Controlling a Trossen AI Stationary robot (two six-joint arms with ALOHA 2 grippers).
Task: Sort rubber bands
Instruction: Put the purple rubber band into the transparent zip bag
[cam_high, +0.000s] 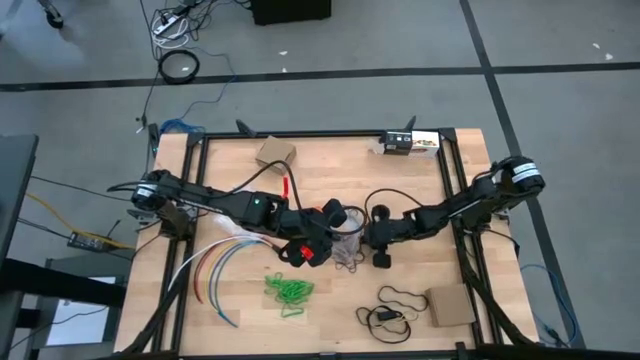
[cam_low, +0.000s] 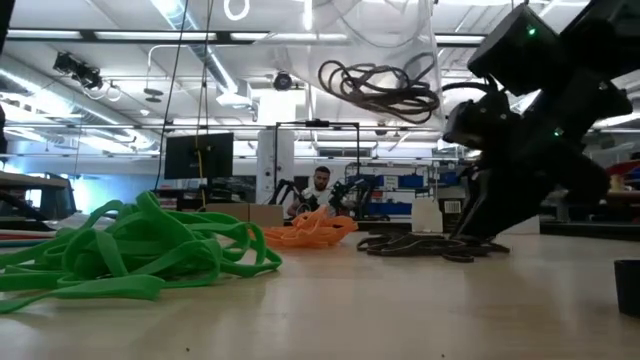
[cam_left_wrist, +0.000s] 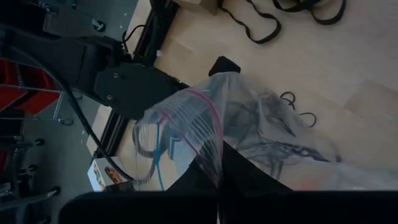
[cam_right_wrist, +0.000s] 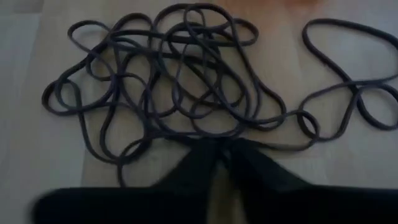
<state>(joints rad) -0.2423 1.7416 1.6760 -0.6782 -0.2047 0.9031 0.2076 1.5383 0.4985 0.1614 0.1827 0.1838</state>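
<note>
A heap of dark rubber bands lies on the wooden table; my right gripper is down at its near edge, shut on some strands. My left gripper hangs above the table's middle, shut on a clear zip bag with dark bands inside. The bag hangs just beside the dark heap. Green rubber bands lie in a heap nearer the front, and orange ones lie by the left arm. My left gripper pinches the bag's zip edge between its two fingers; the bag hangs open and slack, clear of the table. My right gripper comes slanting down from the table's right. Its fingertips close on a few strands at the heap's edge; the heap lies on the table.
Long coloured cables curve at the front left. A thin black cord loop and a cardboard piece lie at the front right. Another cardboard box and a small box sit at the far edge.
</note>
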